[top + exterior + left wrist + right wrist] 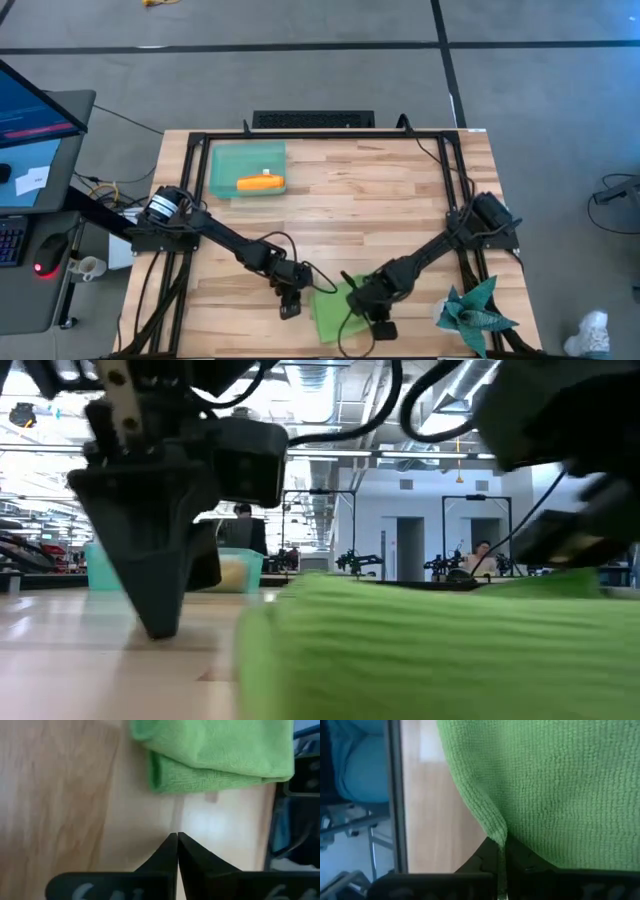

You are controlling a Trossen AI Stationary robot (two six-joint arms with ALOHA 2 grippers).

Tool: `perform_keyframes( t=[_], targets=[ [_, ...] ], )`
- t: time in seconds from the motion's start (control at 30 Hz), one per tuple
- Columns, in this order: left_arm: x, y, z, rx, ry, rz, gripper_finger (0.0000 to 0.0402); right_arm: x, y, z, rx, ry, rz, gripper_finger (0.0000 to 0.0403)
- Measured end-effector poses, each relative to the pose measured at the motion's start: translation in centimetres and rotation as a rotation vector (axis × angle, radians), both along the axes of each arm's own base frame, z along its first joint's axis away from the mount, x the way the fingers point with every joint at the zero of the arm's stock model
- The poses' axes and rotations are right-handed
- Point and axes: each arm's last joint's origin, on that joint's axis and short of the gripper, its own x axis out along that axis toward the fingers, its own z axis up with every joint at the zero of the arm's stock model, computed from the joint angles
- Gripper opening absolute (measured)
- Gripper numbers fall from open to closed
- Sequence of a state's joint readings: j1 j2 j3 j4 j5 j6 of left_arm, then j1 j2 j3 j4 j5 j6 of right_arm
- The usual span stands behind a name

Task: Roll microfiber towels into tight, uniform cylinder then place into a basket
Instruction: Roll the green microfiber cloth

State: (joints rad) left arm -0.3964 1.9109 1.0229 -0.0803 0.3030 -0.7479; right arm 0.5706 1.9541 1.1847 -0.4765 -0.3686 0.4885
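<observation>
The lime green microfiber towel (335, 312), a soft cloth folded over on itself, is lying on the pale wooden table (380, 200) at about six o'clock, near its front edge. The left pincer (290, 305) is standing just beside the towel at its nine o'clock side, its dark fingers (170, 857) pressed together on nothing, tips down on bare wood. The right pincer (378, 322) is sitting at the towel's three o'clock edge, pinching a ridge of green cloth (497, 832) between its closed fingers. The bright orange towel (260, 183), rolled into a short cylinder, is lying inside the shallow translucent teal-green plastic basket (225, 160) at about eleven o'clock, well apart from both pincers. A spiky teal star-shaped object (475, 310) is resting at about four o'clock, near the table's corner.
</observation>
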Motion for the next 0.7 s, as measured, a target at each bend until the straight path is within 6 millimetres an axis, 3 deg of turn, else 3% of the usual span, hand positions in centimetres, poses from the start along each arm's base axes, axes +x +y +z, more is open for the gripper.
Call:
perform_keyframes(
  t=[0.37, 0.7],
  targets=[
    [-1.4, -4.0, 0.7, 0.270, -0.257, -0.108, 0.0000, 1.6, -1.5, 0.2, -0.012, -0.064, -0.110, 0.0023],
    [-4.4, -7.9, 3.3, 0.559, -0.500, -0.148, 0.0000, 3.1, -4.1, 0.3, -0.097, -0.109, -0.238, 0.0018]
  ],
)
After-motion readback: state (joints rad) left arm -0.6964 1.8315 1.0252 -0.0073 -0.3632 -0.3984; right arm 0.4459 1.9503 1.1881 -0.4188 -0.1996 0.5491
